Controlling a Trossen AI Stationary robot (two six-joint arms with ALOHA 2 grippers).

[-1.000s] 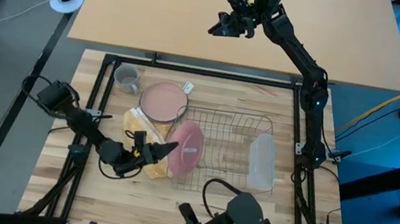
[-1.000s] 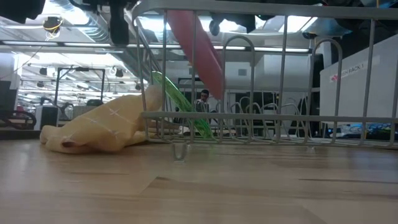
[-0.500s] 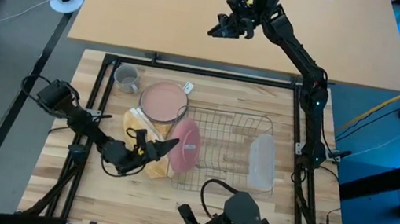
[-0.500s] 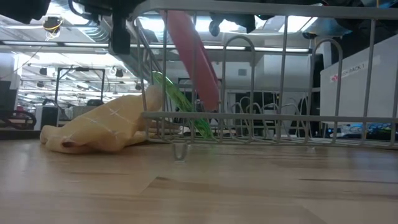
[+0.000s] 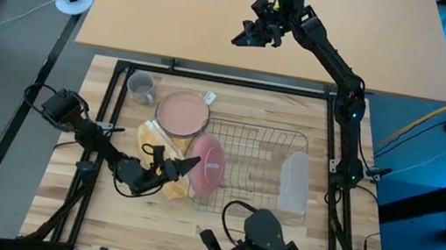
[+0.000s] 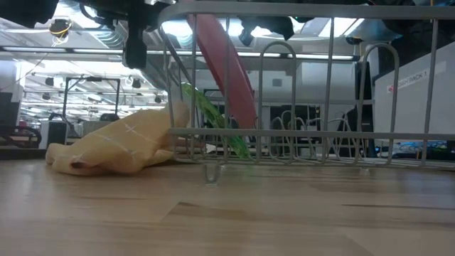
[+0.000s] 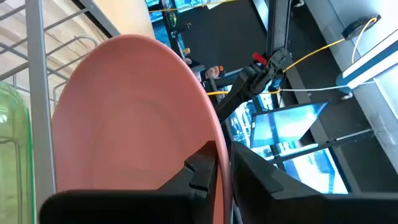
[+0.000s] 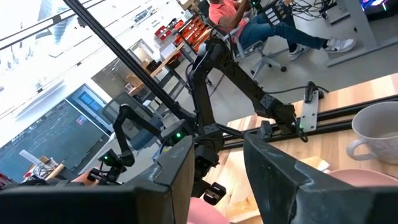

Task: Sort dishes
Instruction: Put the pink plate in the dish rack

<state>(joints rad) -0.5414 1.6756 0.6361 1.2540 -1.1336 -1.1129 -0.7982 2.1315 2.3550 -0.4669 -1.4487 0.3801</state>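
My left gripper (image 5: 184,166) is just starting to open around the pink plate (image 5: 206,165), which stands on edge in the left end of the wire rack (image 5: 261,135). A small translucent green bowl (image 6: 213,117) leans on edge in the rack beside the plate. The pink bowl (image 5: 182,114) and the grey mug (image 5: 142,88) rest on the table farther back. My right gripper (image 5: 250,33) is open and empty, raised high beyond the table's far edge. No white dish shows. My left gripper has the pink plate's rim (image 7: 214,127) between its two fingers (image 7: 202,171), one on each face. The fingers come from the table's left, roughly level. The plate stands tilted, its top toward the left and its lower edge (image 6: 245,117) down inside the rack.
The yellow checked cloth (image 5: 158,146) lies crumpled against the rack's left side, under my left gripper. A clear oblong plastic tray (image 5: 292,181) lies at the rack's right end. A black frame (image 5: 109,117) borders the table. People sit in the room beyond (image 8: 249,18).
The wire rack has slid a little toward the table's right edge, with the pink plate and the green bowl in it. My left gripper has started to open around the plate.
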